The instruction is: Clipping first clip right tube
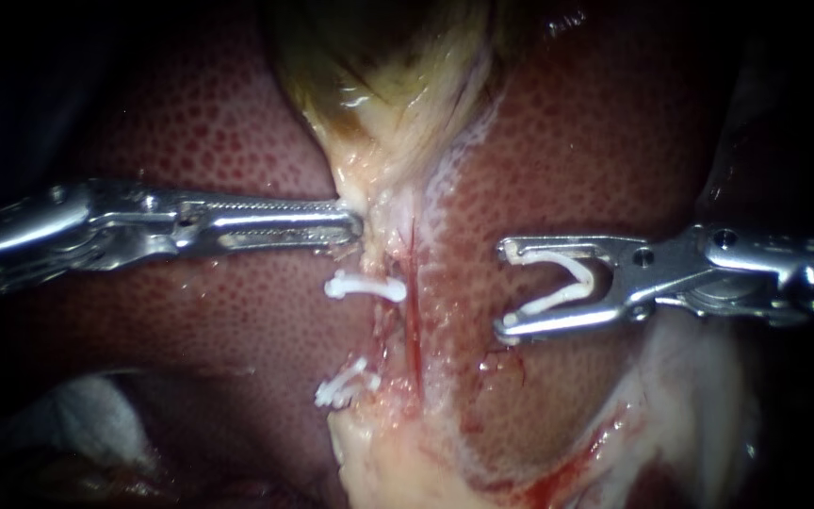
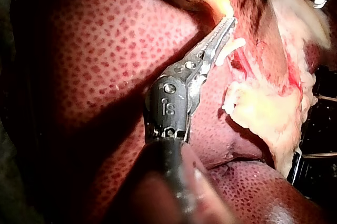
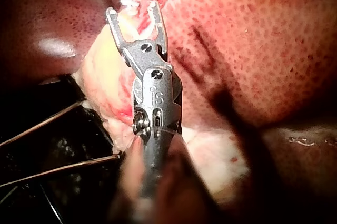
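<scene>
- Clipping not yet done: the right tube [image 1: 414,302], the thin red strand running from 12 to 6 o'clock down the middle of the endoscope view, bears no clip.
- Right instrument [image 1: 503,288] comes in from 3 o'clock. Its jaws stand wide and carry the loaded clip [image 1: 562,295], a white V seated against both jaws with its mouth facing 9 o'clock, toward the tube.
- Jaw tips are near the tube but apart from it, with liver [image 1: 595,141] showing between.
- Two white clips sit at 9 o'clock of the red strand, on the pale strand beside it: upper clip [image 1: 365,286] and lower clip [image 1: 344,388]. Whether their ends touch the right tube cannot be told.
- Left instrument [image 1: 355,226] enters from 9 o'clock. Its jaws lie together and appear to pinch the pale tissue [image 1: 383,198] just below the gallbladder [image 1: 388,66], which is at 12 o'clock.
- Left to do, as judged: carry the open clip across, get one leg on each side of the tube, then close.
- Tube look: narrow, dark red and wet, bedded in pale glistening tissue, with edges hard to separate from it.
</scene>
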You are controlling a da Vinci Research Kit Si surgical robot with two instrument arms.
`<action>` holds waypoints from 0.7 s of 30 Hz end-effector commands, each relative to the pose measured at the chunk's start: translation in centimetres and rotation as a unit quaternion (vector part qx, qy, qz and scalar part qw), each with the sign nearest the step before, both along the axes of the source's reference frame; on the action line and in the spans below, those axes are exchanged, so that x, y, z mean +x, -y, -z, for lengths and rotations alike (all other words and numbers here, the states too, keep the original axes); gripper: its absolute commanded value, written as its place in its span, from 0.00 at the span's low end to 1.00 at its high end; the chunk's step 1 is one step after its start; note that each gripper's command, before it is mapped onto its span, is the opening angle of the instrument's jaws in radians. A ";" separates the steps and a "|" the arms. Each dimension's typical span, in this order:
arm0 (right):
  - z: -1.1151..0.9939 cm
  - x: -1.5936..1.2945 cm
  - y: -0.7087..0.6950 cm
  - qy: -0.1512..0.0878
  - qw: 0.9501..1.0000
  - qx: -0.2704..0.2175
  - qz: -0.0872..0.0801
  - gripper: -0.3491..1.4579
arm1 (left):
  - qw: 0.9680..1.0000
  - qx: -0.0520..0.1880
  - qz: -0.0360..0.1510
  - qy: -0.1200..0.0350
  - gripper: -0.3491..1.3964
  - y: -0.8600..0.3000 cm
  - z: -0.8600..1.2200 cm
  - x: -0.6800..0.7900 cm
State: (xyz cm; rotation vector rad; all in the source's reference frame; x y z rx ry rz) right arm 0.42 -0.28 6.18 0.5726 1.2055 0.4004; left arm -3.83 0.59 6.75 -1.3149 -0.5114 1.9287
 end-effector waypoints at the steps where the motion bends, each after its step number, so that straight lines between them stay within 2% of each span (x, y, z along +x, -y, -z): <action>1: 0.00 0.00 0.00 0.000 1.000 0.000 0.000 0.47 | 1.000 0.000 -0.001 0.001 0.00 -0.01 0.02 0.02; 7: -0.02 0.00 0.01 -0.001 1.000 0.000 0.001 0.47 | 1.000 0.003 -0.003 0.003 0.00 -0.06 0.11 0.15; 11: -0.05 0.00 0.01 0.000 1.000 -0.001 0.001 0.47 | 1.000 0.006 0.004 -0.002 0.00 -0.19 0.27 0.33; 13: -0.07 0.00 0.02 0.000 1.000 -0.001 0.001 0.47 | 1.000 0.005 0.014 0.000 0.00 -0.26 0.38 0.46; 18: -0.08 -0.01 0.01 0.000 1.000 -0.001 0.001 0.47 | 0.999 0.001 0.035 0.014 0.00 -0.39 0.67 0.71; 21: -0.08 0.00 0.01 0.000 1.000 -0.001 0.001 0.47 | 0.999 -0.008 0.045 0.030 0.00 -0.43 0.85 0.76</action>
